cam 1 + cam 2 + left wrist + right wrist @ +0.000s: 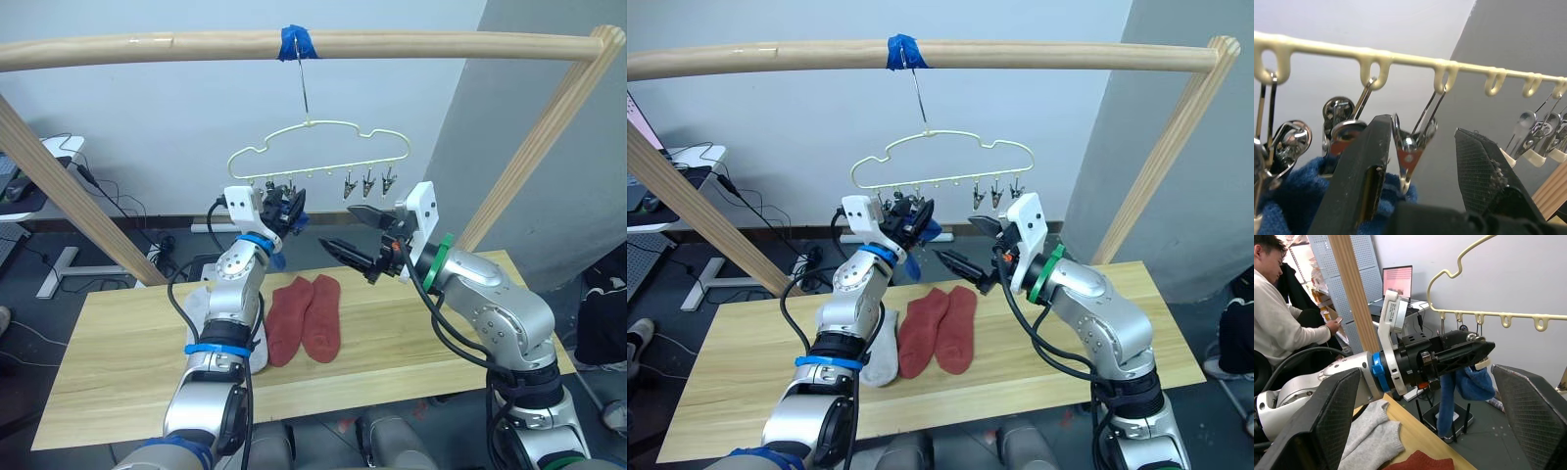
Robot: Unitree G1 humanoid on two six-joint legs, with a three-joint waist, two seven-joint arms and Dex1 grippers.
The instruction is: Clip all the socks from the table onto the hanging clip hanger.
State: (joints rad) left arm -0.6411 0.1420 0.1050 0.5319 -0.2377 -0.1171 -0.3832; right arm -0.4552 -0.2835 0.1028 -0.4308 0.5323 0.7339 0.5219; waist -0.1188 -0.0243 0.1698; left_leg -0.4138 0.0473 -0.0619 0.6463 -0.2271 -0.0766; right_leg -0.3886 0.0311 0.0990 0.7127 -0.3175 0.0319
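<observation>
The pale-yellow clip hanger [318, 152] hangs by its hook from the wooden pole [147, 47]. My left gripper [291, 208] is raised to the hanger's left clips. It is open, and one metal clip [1408, 152] hangs between its fingers, close to one finger. Blue sock fabric [1471, 382] hangs from the clips right beside it. My right gripper [336, 225] hovers open and empty just right of the left one, below the three bare clips [367, 183]. Two rust red socks [306, 318] lie side by side on the table [127, 343]. Grey socks [884, 352] lie left of them, partly behind my left arm.
Slanted wooden poles [544, 127] of the frame flank the table. A person [1283, 323] sits beyond the table's left side in the right wrist view, near a laptop [1397, 281]. Cables and a desk leg sit on the floor behind.
</observation>
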